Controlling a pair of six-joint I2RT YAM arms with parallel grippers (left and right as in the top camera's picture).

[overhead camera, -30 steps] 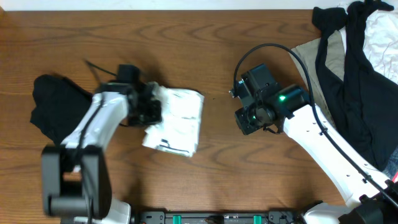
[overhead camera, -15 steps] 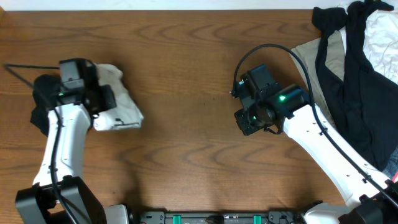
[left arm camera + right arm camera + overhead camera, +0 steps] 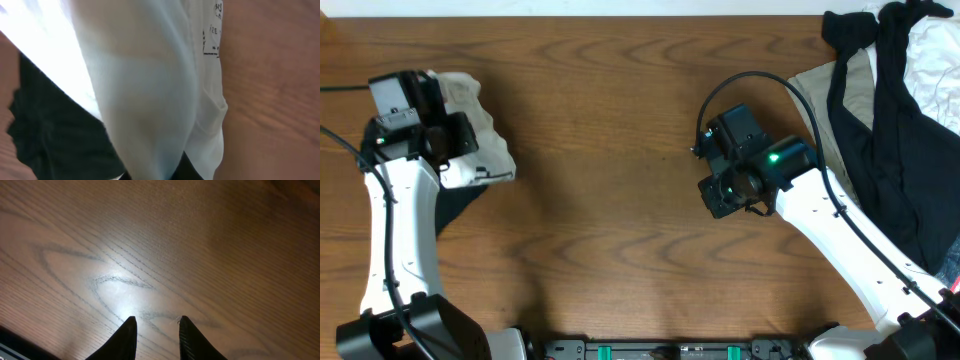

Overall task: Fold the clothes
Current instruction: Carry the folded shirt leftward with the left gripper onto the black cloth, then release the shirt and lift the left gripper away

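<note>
The folded white T-shirt point(image 3: 485, 140) hangs at the far left of the table, with my left gripper point(image 3: 460, 145) shut on it. Under it lies a black garment point(image 3: 455, 200). In the left wrist view the white T-shirt point(image 3: 150, 90) fills most of the frame, with the fingertips showing at the bottom edge. The black garment point(image 3: 45, 130) shows to its left. My right gripper point(image 3: 718, 190) hovers right of centre. In the right wrist view the right gripper point(image 3: 155, 320) is open over bare wood with nothing between its fingers.
A pile of clothes sits at the right edge of the table point(image 3: 600, 230): a long black piece point(image 3: 880, 130), a beige piece point(image 3: 815, 85) and crumpled white fabric point(image 3: 940, 50). The right arm's black cable point(image 3: 760, 78) loops above its gripper.
My left arm has carried the folded white T-shirt from the table's middle to the far left, over the black garment. The right arm has not moved.
</note>
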